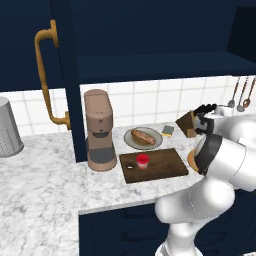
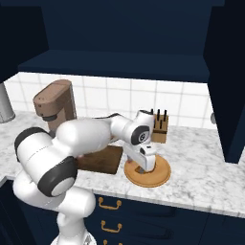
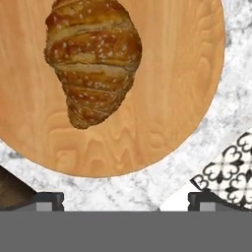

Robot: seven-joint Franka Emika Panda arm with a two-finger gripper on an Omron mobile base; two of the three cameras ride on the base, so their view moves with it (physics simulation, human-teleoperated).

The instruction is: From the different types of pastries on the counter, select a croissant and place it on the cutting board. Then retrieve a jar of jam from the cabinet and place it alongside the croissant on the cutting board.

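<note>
The golden-brown croissant lies on a round tan wooden plate, straight below my hand. My gripper is open above the plate's edge and holds nothing; its dark fingertips stand wide apart. From the right base view the gripper points down over that plate, just right of the dark cutting board. The jar of jam, red-lidded, stands upright on the cutting board. The navy cabinet door with its brass handle stands open on the left.
A brown coffee machine stands left of the board. Behind the board a grey plate carries the longer bread roll. A knife block is against the tiled wall. A patterned floor shows past the counter's edge near the round plate.
</note>
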